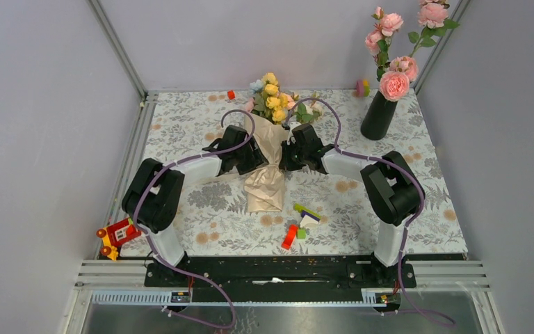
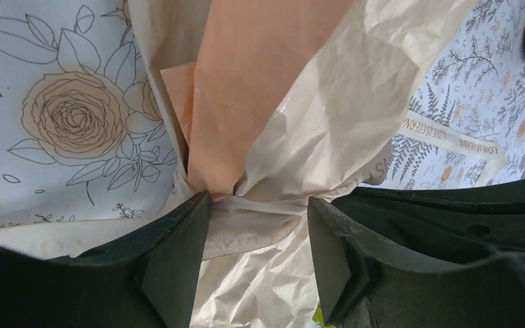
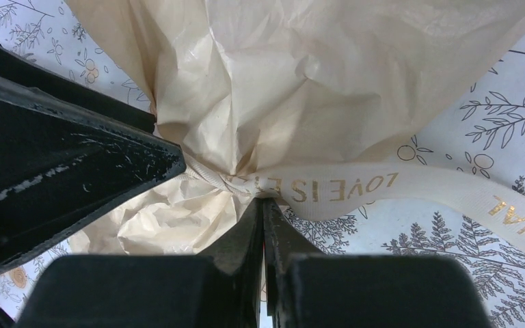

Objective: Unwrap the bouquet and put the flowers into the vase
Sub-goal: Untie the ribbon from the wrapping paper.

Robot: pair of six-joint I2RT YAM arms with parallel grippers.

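Observation:
The bouquet (image 1: 265,149) lies lengthwise mid-table, its yellow, pink and cream flowers (image 1: 272,96) pointing to the far side, its beige paper (image 1: 264,186) toward me. My left gripper (image 1: 250,157) straddles the tied waist. In the left wrist view both fingers (image 2: 178,253) stand part open over the crinkled paper and ribbon band (image 2: 246,229). My right gripper (image 1: 290,156) is shut, its tips (image 3: 263,199) pinched at the cream ribbon (image 3: 355,188) beside the knot. The black vase (image 1: 378,115) stands at the far right.
Tall pink roses (image 1: 394,85) fill the vase. Loose toy blocks (image 1: 302,223) lie near the front centre, and a red toy (image 1: 117,233) sits at the front left edge. Small bits (image 1: 231,94) lie along the far edge. Grey walls enclose the table.

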